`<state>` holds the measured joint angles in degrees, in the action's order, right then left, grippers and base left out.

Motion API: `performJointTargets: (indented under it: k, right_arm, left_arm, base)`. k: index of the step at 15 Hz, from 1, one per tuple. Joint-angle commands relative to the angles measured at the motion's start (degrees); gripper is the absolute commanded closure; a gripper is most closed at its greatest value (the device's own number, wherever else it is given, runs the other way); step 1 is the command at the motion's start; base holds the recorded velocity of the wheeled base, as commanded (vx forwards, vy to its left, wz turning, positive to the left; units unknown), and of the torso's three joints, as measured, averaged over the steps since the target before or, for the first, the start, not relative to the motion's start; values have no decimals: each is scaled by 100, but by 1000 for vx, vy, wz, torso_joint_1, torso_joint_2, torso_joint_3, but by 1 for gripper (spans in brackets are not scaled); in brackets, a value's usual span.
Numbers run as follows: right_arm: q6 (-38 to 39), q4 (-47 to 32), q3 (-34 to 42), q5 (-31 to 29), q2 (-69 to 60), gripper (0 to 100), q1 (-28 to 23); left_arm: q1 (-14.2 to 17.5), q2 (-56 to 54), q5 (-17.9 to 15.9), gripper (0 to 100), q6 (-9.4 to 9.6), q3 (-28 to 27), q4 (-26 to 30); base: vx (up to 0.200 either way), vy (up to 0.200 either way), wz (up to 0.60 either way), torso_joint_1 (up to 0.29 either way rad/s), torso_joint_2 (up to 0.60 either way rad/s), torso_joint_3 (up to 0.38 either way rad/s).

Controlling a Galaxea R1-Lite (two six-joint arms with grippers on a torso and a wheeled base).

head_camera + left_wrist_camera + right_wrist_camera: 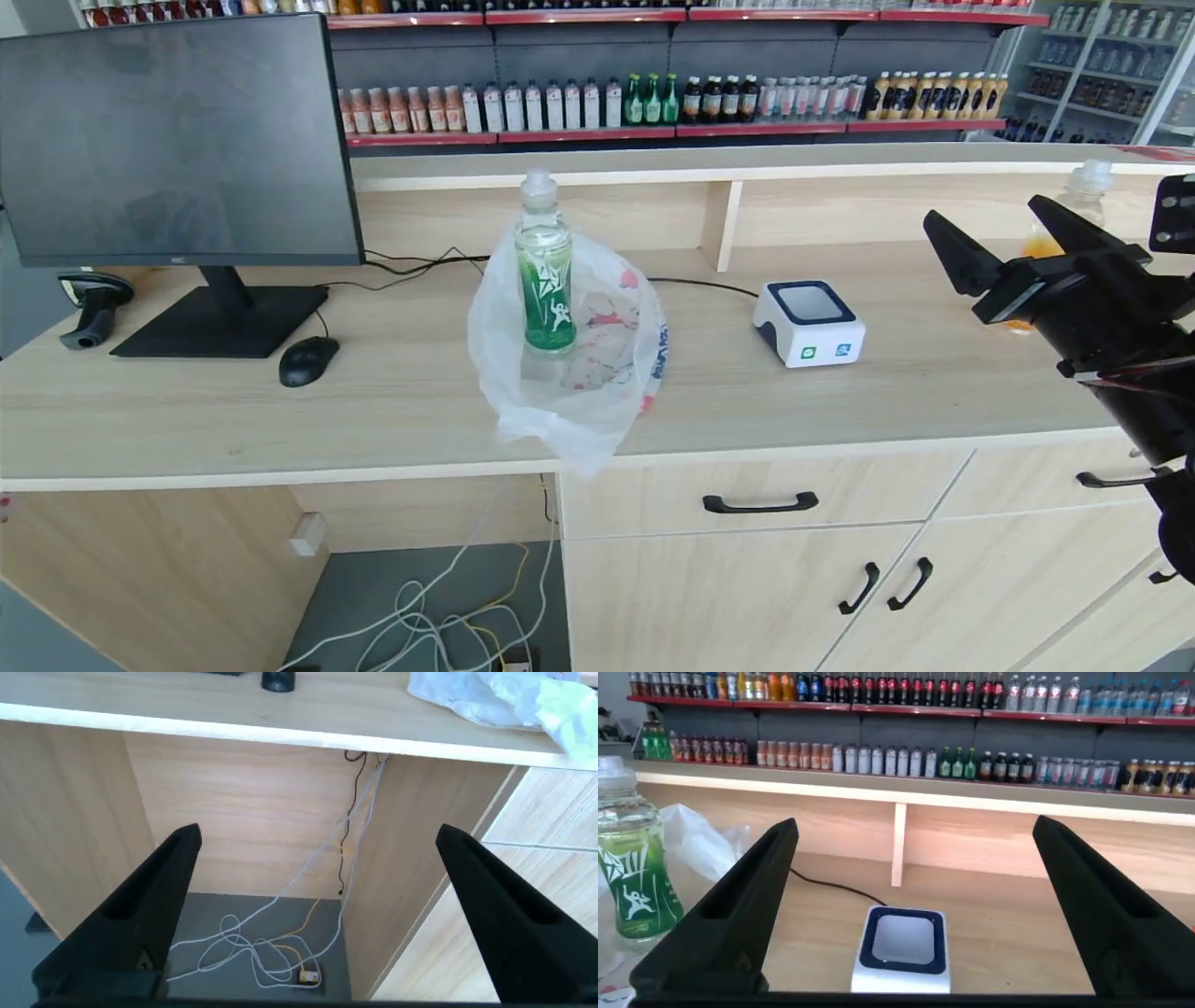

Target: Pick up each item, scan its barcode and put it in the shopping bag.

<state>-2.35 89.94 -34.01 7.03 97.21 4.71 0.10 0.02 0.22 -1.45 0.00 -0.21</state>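
My right tool (980, 213) hangs spread above the desk's (187, 401) right end; my left tool (318, 831), spread too, sits below its front edge; the green bottle (545, 280) stands in the bag (597, 373).

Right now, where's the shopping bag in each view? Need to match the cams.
Head view: shopping bag mid-counter, around the green bottle, hanging over the front edge; scanner to the robot's right of it.
Left wrist view: shopping bag on the counter's front edge, overhanging it.
Right wrist view: shopping bag behind the green bottle, with the scanner beside them.
Shared landmark: the wooden counter.
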Motion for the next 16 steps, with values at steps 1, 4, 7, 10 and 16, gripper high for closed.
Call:
performJointTargets:
  k: [1,4,7,10,16]
  right_arm:
    - [-2,6,0,0,0,0,-22]
    - [-2,6,-18,0,26,0,-22]
    - [-2,6,26,0,88,0,-22]
    - [-2,6,61,0,149,0,-49]
    - [-2,6,176,0,193,0,-49]
  left_arm:
    - [8,6,4,0,-4,0,-6]
    - [-1,6,4,0,-4,0,-6]
    - [8,6,4,0,-4,0,-6]
    - [8,6,4,0,-4,0,-6]
    - [-1,6,4,0,-4,0,-6]
  base:
    - [0,-200,0,2,2,2]
    - [0,-200,0,5,1,2]
    - [0,-200,0,2,1,4]
    - [0,-200,0,2,7,1]
    - [0,-200,0,3,2,2]
